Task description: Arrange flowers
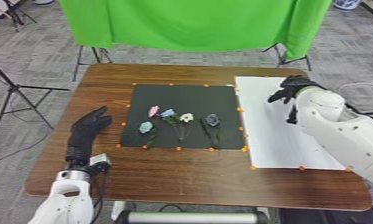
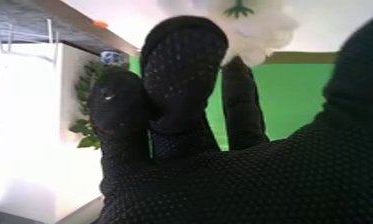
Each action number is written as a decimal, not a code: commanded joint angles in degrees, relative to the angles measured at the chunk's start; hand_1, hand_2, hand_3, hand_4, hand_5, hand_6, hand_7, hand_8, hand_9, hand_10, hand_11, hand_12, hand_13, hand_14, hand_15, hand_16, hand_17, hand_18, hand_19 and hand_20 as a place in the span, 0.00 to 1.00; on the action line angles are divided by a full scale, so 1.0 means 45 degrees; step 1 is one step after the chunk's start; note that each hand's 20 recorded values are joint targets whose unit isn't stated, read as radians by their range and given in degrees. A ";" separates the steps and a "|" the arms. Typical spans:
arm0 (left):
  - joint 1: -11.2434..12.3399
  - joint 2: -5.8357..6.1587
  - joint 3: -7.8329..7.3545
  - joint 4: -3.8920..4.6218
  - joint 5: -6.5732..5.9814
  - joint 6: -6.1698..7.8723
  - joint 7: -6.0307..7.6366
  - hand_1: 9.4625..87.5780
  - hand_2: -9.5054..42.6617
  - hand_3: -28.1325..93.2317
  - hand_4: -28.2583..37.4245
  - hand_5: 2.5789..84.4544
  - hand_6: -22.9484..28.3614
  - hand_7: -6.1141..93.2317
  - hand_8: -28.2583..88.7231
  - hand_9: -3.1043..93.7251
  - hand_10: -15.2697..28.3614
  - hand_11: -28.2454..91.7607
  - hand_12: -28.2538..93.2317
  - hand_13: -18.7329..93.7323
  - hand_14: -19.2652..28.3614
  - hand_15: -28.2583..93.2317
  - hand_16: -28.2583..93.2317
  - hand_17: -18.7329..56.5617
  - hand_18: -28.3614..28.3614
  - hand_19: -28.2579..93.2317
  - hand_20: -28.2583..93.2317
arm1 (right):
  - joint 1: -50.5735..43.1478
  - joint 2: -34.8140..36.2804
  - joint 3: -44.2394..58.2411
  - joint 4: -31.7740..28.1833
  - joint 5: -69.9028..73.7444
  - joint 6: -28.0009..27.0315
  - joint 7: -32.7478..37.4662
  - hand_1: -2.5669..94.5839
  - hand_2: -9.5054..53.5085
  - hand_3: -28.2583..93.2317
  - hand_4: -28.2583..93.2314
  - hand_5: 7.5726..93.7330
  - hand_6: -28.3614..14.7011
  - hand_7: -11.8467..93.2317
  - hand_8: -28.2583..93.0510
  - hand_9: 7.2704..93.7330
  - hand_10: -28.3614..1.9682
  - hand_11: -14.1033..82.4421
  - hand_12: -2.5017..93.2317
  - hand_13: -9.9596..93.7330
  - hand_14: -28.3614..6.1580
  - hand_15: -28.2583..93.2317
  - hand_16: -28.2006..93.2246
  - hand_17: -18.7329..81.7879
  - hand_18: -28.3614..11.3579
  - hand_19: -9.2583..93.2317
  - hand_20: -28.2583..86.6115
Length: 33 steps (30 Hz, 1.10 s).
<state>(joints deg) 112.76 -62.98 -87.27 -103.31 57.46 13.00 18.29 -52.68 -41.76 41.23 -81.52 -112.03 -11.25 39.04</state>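
White flower [image 2: 269,27], cut off at the wrist view's edge; right hand [image 1: 295,86] loosely open, whether gripping, I can't tell.

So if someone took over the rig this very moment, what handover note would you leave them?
Left hand: open, at the table's left side, holding nothing.
Right hand: over the white sheet; a white bloom is close to it, but whether it is gripped I cannot tell.
Black mat: pink flower, light blue flower, white flower, lower blue flower and grey-blue flower.
Done: no finished arrangement can be confirmed.
Left: probably settle the white bloom on the sheet, then work through those on the mat.
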 commanded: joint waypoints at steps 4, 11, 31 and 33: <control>0.0245 -0.0175 0.0096 0.0142 -0.0105 -0.0186 -0.0272 0.17 0.00 0.81 0.00 0.55 0.45 0.22 0.16 0.55 0.65 0.40 0.31 0.50 0.76 0.40 0.23 0.28 0.78 0.30 0.34 | -0.0960 -0.0026 -0.0553 -0.0119 -0.0252 0.0956 0.0527 0.39 0.00 0.79 0.07 0.43 0.77 0.24 0.14 0.52 0.28 0.21 0.11 0.99 0.76 0.69 0.44 0.83 0.37 1.00 0.63; 0.0161 -0.0163 0.0140 0.0183 -0.0109 -0.0226 -0.0279 0.17 0.00 0.81 0.00 0.55 0.45 0.22 0.16 0.55 0.65 0.41 0.32 0.50 0.76 0.41 0.22 0.28 0.78 0.30 0.34 | -0.1806 0.0353 -0.0439 -0.0741 -0.0884 0.5000 -0.0086 0.59 0.03 0.74 0.05 0.76 0.72 0.28 0.21 0.81 0.54 0.27 0.18 1.00 0.80 0.74 0.42 0.87 0.40 1.00 0.69; 0.0207 0.0025 0.0049 0.0038 -0.0014 -0.0240 -0.0340 0.17 0.00 0.82 0.00 0.55 0.46 0.22 0.16 0.55 0.65 0.41 0.31 0.50 0.76 0.41 0.22 0.28 0.78 0.30 0.34 | -0.6690 -0.1843 0.3379 -0.5781 -0.2222 0.9116 -0.0479 0.64 0.00 0.75 0.08 0.84 0.67 0.39 0.25 0.93 0.57 0.21 0.38 1.00 0.83 0.77 0.43 0.88 0.40 1.00 0.76; 0.0190 0.0056 0.0065 0.0030 0.0025 -0.0264 -0.0322 0.17 0.00 0.82 0.00 0.55 0.46 0.22 0.16 0.55 0.65 0.41 0.31 0.50 0.76 0.41 0.22 0.28 0.78 0.30 0.34 | -0.6820 -0.2023 0.3145 -0.5863 -0.2312 0.9005 -0.0589 0.64 0.00 0.75 0.08 0.83 0.67 0.43 0.24 0.93 0.57 0.21 0.38 1.00 0.83 0.77 0.44 0.87 0.41 1.00 0.76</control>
<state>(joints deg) 112.89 -62.86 -87.58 -103.49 57.44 12.66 17.90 -81.00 -46.34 59.64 -105.39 -119.59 29.85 37.17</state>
